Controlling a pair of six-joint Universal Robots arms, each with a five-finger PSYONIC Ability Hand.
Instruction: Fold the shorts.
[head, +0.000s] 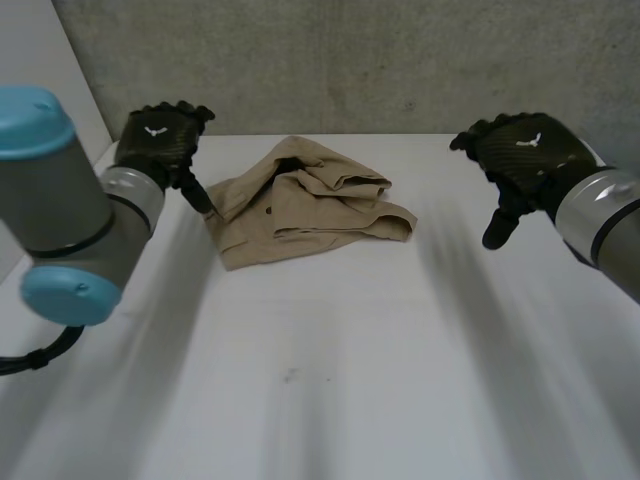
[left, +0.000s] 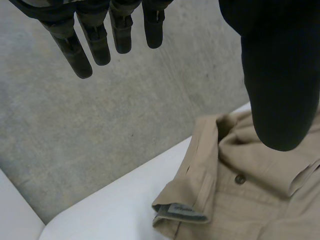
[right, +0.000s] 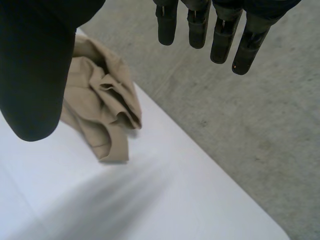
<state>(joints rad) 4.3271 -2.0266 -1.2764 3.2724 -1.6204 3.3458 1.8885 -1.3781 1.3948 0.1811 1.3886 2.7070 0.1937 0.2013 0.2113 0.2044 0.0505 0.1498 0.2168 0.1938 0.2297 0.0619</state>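
Note:
The tan shorts (head: 305, 200) lie crumpled in a heap at the far middle of the white table (head: 330, 360). My left hand (head: 160, 140) hovers just left of the heap, its fingers (left: 95, 37) straight and empty, with a buttoned edge of the shorts (left: 240, 195) under its thumb. My right hand (head: 520, 160) hangs well to the right of the shorts, apart from them. Its fingers (right: 215, 30) are straight and hold nothing; the shorts (right: 102, 107) lie beyond its thumb.
A grey concrete wall (head: 400, 60) rises right behind the table's far edge. The table's left edge (head: 100, 160) lies close to my left hand. The near half of the table is bare white surface.

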